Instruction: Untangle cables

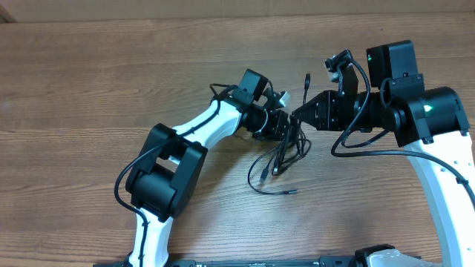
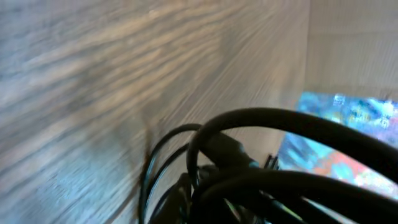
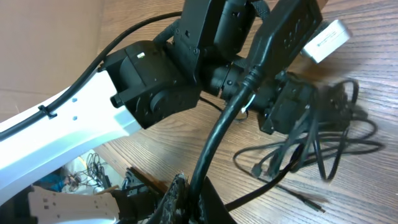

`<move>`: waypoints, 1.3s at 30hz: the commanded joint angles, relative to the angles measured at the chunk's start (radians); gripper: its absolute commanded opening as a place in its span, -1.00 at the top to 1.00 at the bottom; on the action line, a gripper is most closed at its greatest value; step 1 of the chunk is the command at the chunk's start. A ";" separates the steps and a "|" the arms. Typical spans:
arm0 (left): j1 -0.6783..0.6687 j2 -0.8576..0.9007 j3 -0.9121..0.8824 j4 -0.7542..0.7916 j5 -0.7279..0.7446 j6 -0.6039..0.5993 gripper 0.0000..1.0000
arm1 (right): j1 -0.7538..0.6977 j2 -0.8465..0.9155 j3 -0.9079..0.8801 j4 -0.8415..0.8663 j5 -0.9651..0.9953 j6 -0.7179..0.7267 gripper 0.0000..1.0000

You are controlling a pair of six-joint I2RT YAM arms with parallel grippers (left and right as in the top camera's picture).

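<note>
Cables: we find the cables point(image 1: 280, 159) knotted loosely near the table's point(image 1: 89, 89) middle, with strands trailing toward 7 o'clock.
Left gripper: the left gripper point(image 1: 286, 132) sits at the knot's 12 o'clock edge, we judge to pin it. Its jaws are nearly shut; we cannot tell whether they are moving.
Right gripper: the right gripper point(image 1: 304, 115) meets it from 2 o'clock, probably to pass the cables to the left gripper. Its jaws are shut.

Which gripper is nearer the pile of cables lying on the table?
Left. The left gripper sits at the top edge of the pile of cables. The right gripper meets it from just beyond, slightly farther from the pile.
</note>
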State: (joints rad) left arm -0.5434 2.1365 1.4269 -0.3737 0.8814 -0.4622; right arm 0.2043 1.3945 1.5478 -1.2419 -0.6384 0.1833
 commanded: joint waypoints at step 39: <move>0.257 -0.483 -0.003 -0.460 -0.151 0.158 0.92 | 0.000 0.169 0.021 0.062 0.150 -0.053 -0.30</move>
State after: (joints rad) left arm -0.3187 1.6531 1.4158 -0.8375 0.6289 -0.2779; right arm 0.2035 1.5230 1.5509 -1.1767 -0.4049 0.1440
